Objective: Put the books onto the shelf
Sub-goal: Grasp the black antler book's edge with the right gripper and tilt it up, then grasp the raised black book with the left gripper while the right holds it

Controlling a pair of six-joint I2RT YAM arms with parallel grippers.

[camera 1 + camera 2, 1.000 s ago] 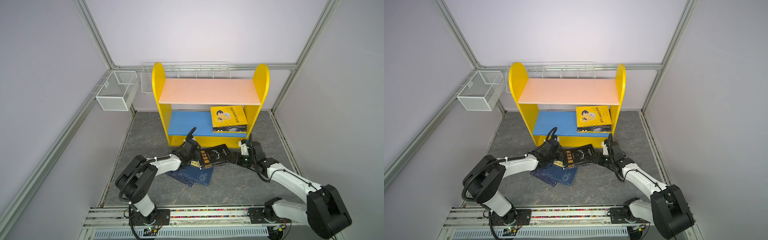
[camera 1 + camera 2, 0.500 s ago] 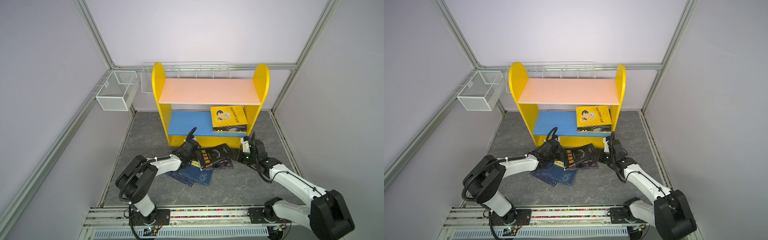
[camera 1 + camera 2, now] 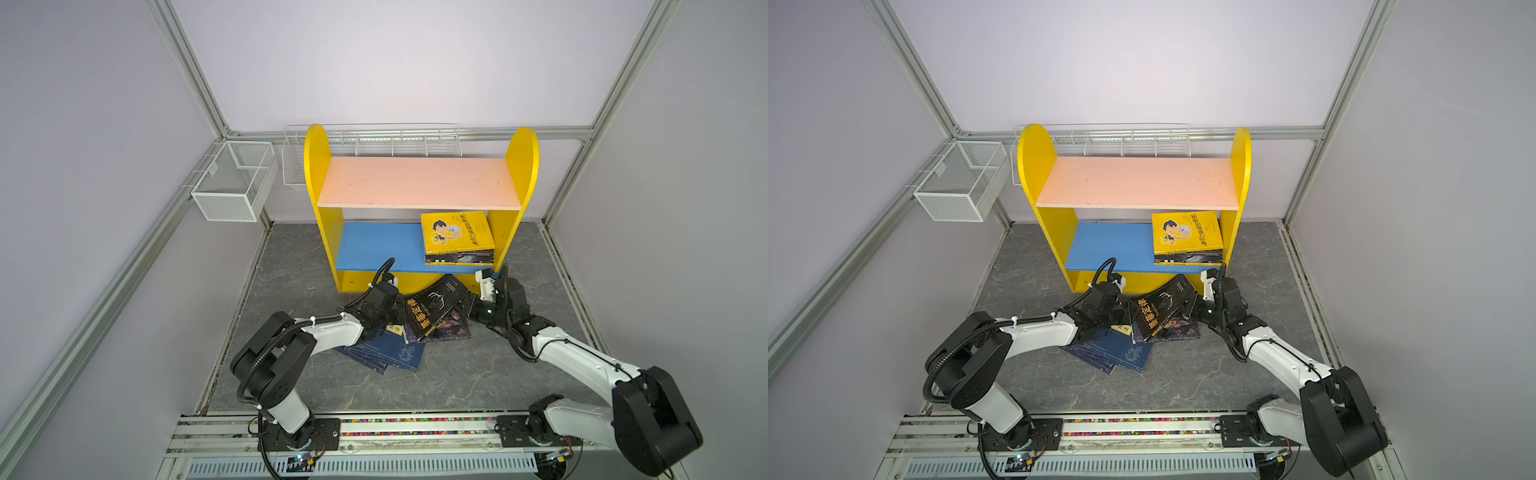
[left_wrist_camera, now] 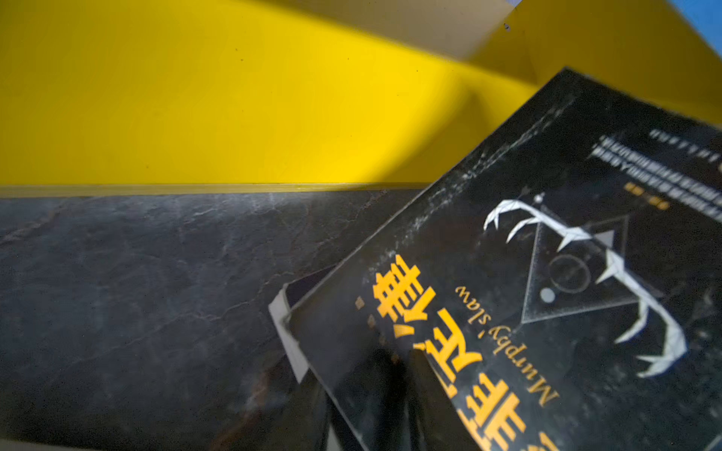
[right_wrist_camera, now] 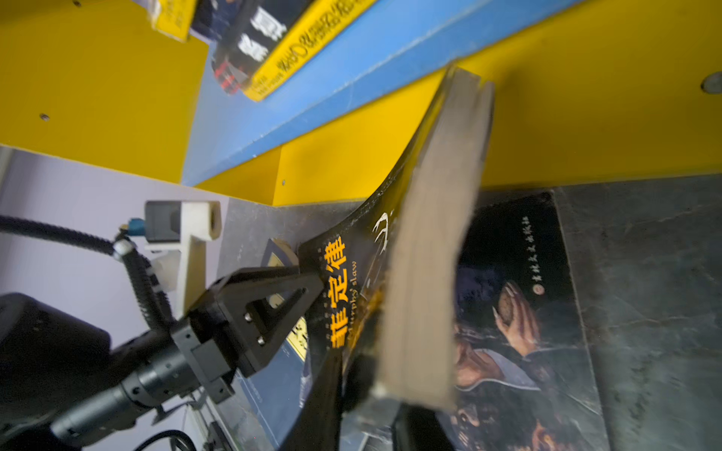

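As left tool (image 5: 311, 274) clamps spine, right tool (image 3: 466, 305) page edge of bowed Murphy's Law book (image 3: 434, 309) | risk: corner beyond tools snags blue board (image 3: 374, 245), slips.

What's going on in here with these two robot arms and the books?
Both arms are handling one black book with orange title characters, held tilted just in front of the yellow shelf. The left gripper pinches one end and the right gripper clamps the opposite page edge. A yellow book already lies on a small stack on the blue lower board. Navy books and a dark purple book lie on the floor.
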